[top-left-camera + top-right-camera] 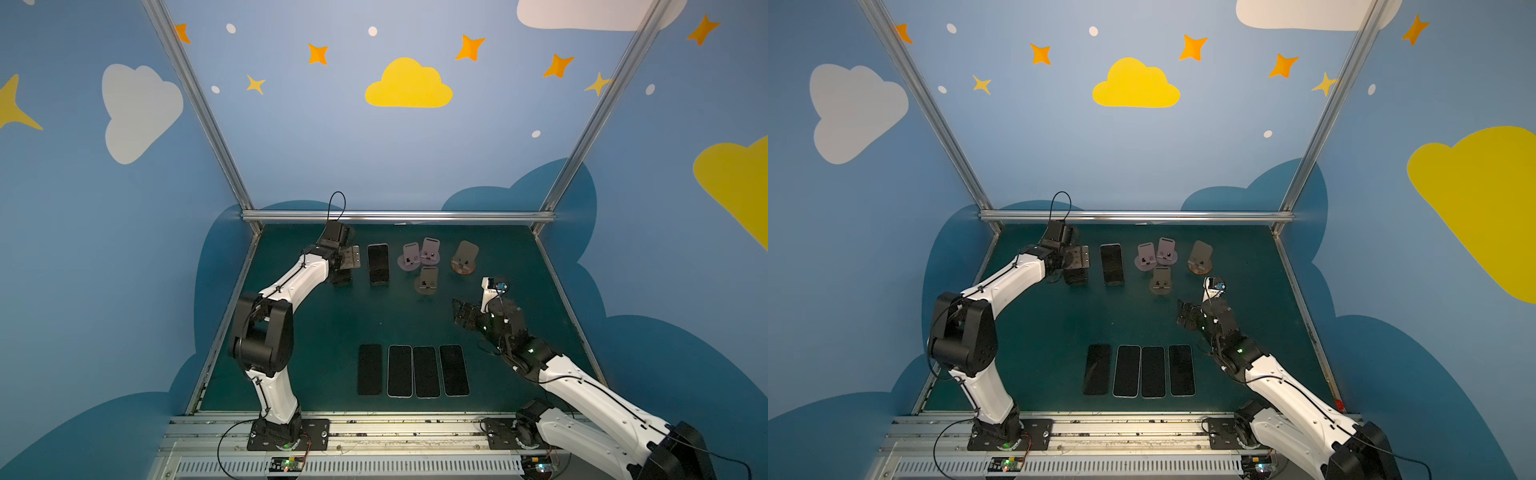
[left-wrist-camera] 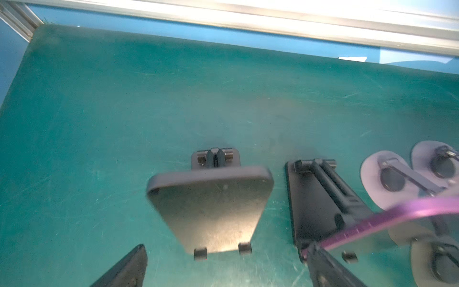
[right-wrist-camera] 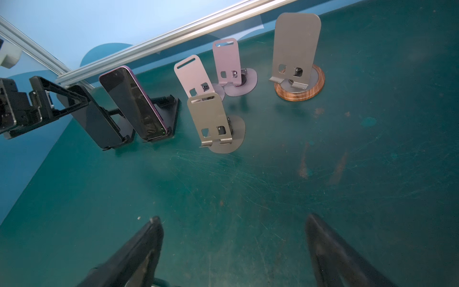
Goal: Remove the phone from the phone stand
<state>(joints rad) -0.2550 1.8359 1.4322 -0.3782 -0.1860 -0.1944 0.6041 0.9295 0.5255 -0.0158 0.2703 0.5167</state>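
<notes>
A purple-edged phone (image 1: 378,264) (image 1: 1112,264) (image 3: 131,104) leans, dark screen up, on a black phone stand (image 3: 171,109) (image 2: 320,198) at the back left of the green table. My left gripper (image 1: 344,270) (image 1: 1075,270) (image 2: 227,246) is open just left of it, straddling a black stand (image 2: 211,211) (image 3: 96,124) that holds a dark phone. One of its fingertips (image 2: 313,248) sits at the phone's purple edge (image 2: 385,221); I cannot tell if they touch. My right gripper (image 1: 459,311) (image 1: 1183,316) (image 3: 233,218) hovers open and empty over bare table at mid right.
Two pink stands (image 1: 411,255) (image 1: 430,249), a grey stand (image 1: 427,280) and a wood-based stand (image 1: 464,257) stand empty right of the phone. Several dark phones (image 1: 411,370) lie flat in a row near the front edge. An aluminium rail (image 1: 395,216) bounds the back.
</notes>
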